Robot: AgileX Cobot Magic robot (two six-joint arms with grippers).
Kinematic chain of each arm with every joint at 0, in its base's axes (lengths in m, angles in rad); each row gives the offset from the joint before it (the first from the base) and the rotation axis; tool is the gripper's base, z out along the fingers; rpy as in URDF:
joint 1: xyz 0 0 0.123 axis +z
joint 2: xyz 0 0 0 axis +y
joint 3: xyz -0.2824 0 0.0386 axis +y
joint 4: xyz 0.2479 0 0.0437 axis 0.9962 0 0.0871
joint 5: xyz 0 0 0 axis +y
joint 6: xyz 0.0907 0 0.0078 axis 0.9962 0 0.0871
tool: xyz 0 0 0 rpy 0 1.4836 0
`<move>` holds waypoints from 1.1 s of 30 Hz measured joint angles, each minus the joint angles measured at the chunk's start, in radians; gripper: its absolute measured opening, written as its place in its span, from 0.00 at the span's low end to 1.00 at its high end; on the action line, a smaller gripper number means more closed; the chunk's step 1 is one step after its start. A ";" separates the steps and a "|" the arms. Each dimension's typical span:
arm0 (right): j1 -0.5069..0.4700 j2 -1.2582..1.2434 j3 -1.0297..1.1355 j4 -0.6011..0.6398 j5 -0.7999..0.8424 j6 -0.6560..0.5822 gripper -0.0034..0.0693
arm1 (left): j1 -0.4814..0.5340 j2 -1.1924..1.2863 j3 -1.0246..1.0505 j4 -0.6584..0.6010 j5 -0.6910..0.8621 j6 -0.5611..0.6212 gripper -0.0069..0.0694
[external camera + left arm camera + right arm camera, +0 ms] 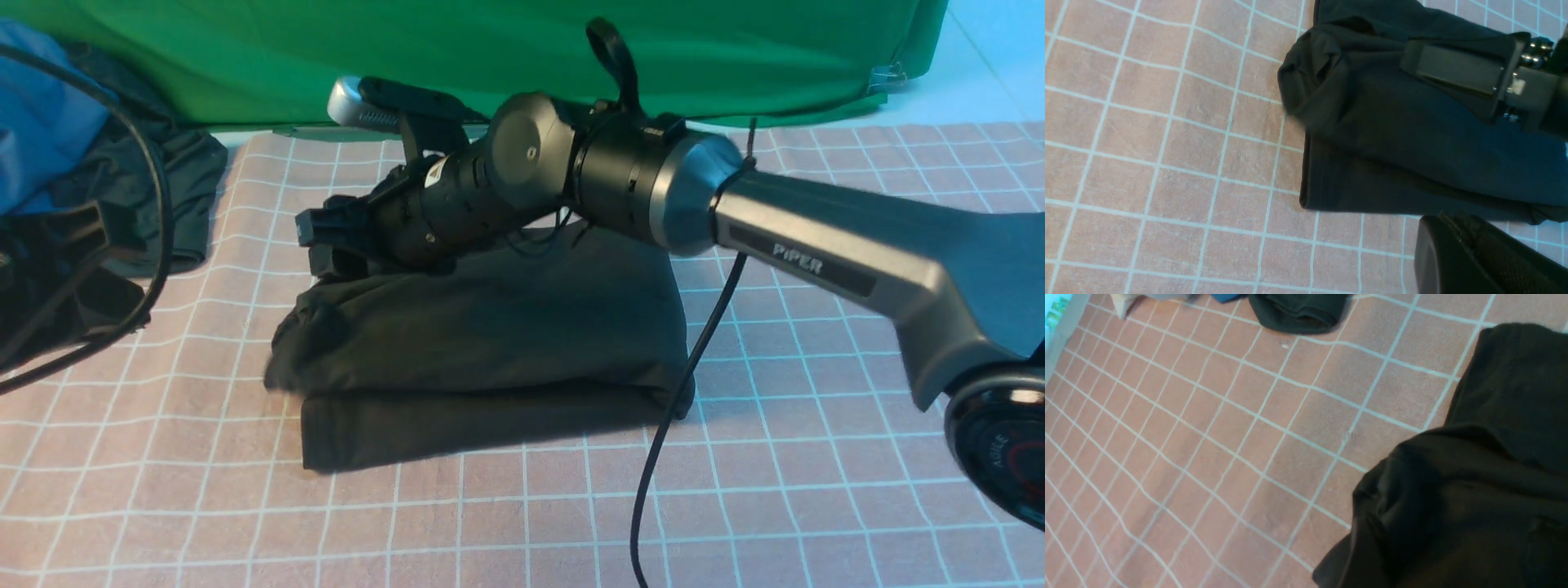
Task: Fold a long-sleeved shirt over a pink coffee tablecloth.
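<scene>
The long-sleeved shirt (490,343) lies folded into a black bundle on the pink coffee tablecloth (816,457), a narrower layer sticking out along its near edge. My right arm reaches across it from the right. The right gripper (320,245) hangs just over the shirt's far left corner, its fingers apart and no cloth between them. One of its fingers (1453,69) shows in the left wrist view, lying flat above the shirt (1412,134). In the right wrist view the shirt (1474,498) fills the corner and the jaws are lost against it. My left gripper (1439,220) is shut and empty, hovering well to the left of the shirt.
A blue garment (41,122) and a dark grey garment (192,188) lie at the far left of the cloth, by my left arm (65,278). The plain green cloth (490,49) hangs along the back. A black cable (678,392) dangles from my right arm over the shirt's right edge.
</scene>
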 joint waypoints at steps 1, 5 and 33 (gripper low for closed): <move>-0.008 -0.006 -0.010 -0.018 0.027 -0.029 0.77 | 0.000 0.000 0.000 -0.003 0.000 0.000 0.11; -0.080 -0.056 -0.082 -0.155 0.230 -0.080 0.64 | 0.000 0.003 0.000 -0.029 -0.020 0.002 0.11; -0.266 -0.071 0.162 -0.256 0.589 -0.229 0.10 | -0.172 0.814 -0.080 -0.288 -0.361 0.166 0.11</move>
